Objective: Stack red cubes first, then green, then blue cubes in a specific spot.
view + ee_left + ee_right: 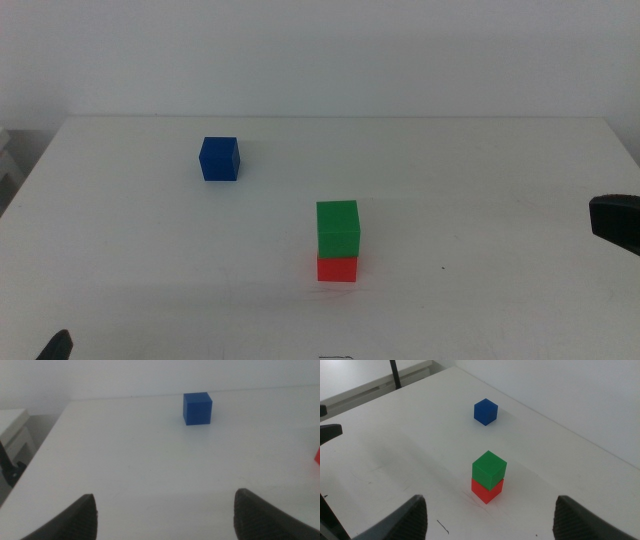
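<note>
The green cube (338, 228) sits on top of the red cube (337, 268) near the middle of the white table, also in the right wrist view: green cube (489, 468), red cube (486, 490). The blue cube (219, 158) stands alone at the back left, also in the left wrist view (197, 408) and the right wrist view (485, 411). My left gripper (165, 517) is open and empty at the front left, far from the blue cube. My right gripper (487, 520) is open and empty at the right side, short of the stack.
The table's back edge (340, 118) meets a white wall. A low white shelf (12, 435) stands past the table's left edge. A tip of the left gripper (55, 347) and a part of the right arm (615, 222) show in the middle view.
</note>
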Controlling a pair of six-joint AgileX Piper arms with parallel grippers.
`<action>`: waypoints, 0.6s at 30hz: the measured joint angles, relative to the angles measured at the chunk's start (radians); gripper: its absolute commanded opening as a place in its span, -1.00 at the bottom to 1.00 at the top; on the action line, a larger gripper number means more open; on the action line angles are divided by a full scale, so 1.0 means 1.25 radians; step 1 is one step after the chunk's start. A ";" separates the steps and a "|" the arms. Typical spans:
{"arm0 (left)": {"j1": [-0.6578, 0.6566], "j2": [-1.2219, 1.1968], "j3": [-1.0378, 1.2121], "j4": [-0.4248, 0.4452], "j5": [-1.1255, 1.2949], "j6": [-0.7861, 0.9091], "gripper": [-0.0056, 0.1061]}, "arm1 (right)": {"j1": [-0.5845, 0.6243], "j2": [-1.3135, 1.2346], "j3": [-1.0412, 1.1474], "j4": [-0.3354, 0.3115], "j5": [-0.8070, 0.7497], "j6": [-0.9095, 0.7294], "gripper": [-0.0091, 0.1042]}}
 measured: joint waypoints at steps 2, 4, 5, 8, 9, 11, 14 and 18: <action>0.000 0.000 0.000 -0.019 0.000 0.000 0.78 | 0.000 0.000 0.000 0.000 0.000 0.000 0.29; 0.000 0.006 -0.010 -0.033 0.009 0.000 0.78 | 0.000 0.000 0.000 0.000 0.000 0.000 0.29; 0.000 0.024 -0.029 -0.036 0.018 0.000 0.78 | 0.000 0.000 0.000 0.000 0.000 0.000 0.29; 0.000 0.122 -0.131 -0.035 0.061 0.000 0.78 | 0.000 0.000 0.000 0.000 0.000 0.000 0.29; 0.000 0.157 -0.168 -0.034 0.079 0.000 0.78 | 0.000 0.000 0.000 0.000 0.000 0.000 0.29; 0.000 0.248 -0.262 -0.032 0.125 0.000 0.78 | 0.000 0.000 0.000 0.000 0.000 0.000 0.29; 0.000 0.377 -0.389 -0.032 0.193 0.000 0.78 | 0.000 0.000 0.000 0.000 0.000 0.000 0.29; 0.000 0.517 -0.538 -0.029 0.263 0.000 0.78 | 0.000 0.000 0.000 0.000 0.000 0.000 0.29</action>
